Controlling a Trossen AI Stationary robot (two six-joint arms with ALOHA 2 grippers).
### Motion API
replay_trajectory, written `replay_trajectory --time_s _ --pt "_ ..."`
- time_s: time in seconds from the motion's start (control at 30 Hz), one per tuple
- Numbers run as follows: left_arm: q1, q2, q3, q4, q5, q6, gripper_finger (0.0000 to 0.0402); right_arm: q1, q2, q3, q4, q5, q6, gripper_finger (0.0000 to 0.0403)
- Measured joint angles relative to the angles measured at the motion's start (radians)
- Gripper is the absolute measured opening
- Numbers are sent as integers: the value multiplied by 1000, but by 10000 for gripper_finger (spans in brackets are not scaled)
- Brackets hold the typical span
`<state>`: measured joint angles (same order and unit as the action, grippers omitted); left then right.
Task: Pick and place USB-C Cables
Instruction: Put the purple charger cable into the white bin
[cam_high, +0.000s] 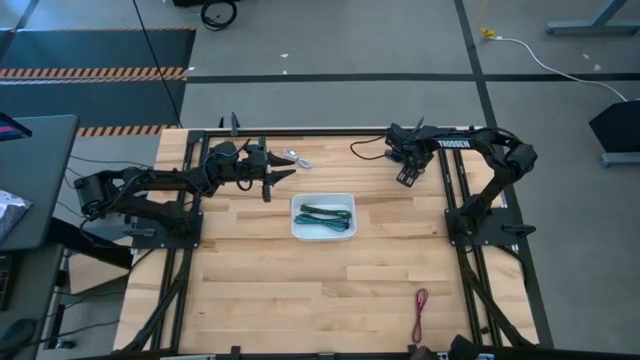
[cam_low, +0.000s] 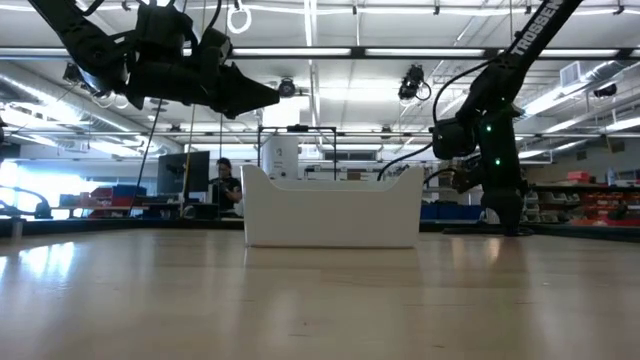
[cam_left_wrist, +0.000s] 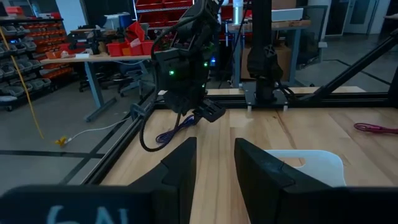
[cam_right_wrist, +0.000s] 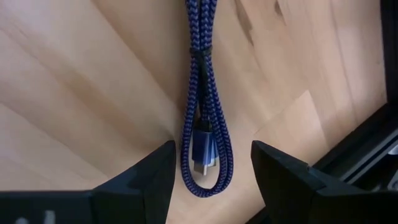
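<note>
The right gripper (cam_right_wrist: 211, 165) points down at the wooden surface (cam_high: 320, 290), jaws parted astride a braided purple bundled cable (cam_right_wrist: 204, 112). The left gripper (cam_high: 283, 175) hovers beside a silver-white cable (cam_high: 297, 158), jaws apart, empty. A white rectangular tray (cam_high: 323, 199) holds green and teal cables (cam_high: 326, 217).

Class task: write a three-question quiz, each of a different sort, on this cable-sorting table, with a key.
1. True or false: the white tray already holds cables.
2. The right gripper is poised over which cable? A) purple cable B) dark red cable C) silver-white cable
3. Fill in: the left gripper hovers next to the ____ cable.

Key: 1 true, green and teal ones; 2 A; 3 silver-white.
</note>
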<state>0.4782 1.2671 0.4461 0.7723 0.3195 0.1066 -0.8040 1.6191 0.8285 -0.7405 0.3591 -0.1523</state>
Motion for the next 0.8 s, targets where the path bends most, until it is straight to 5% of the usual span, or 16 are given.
replay_trajectory --time_s 0.3,0.6,0.8 --pt "0 0 0 -1 0 0 116 4 0 -3 13 18 20 166" --pt "0 0 0 -7 0 0 116 6 -5 2 -5 -89 19 13" --pt "0 0 0 -7 0 0 116 53 -22 12 -58 -133 27 5"
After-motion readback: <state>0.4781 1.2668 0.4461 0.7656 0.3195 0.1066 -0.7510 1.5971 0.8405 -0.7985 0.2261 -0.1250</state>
